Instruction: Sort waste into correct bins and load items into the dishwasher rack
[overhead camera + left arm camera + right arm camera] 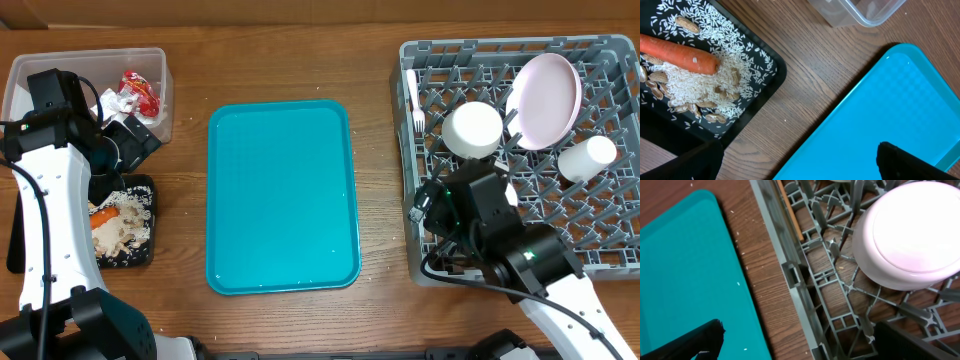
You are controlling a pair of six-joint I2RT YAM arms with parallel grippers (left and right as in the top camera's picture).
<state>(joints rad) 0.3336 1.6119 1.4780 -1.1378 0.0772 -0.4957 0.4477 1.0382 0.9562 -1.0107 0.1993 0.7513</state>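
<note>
The grey dishwasher rack at the right holds a pale pink plate on edge, an upturned white bowl, a white cup and a white fork. The bowl and rack also show in the right wrist view. The clear tub holds a red wrapper and white tissue. The black tray holds a carrot, nuts and rice. My left gripper is open and empty near the black tray and the clear tub. My right gripper is open and empty over the rack's left rim.
The teal serving tray lies bare in the middle of the wooden table. A small white piece shows beside my right arm in the rack; I cannot tell what it is. The clear tub's corner is near my left gripper.
</note>
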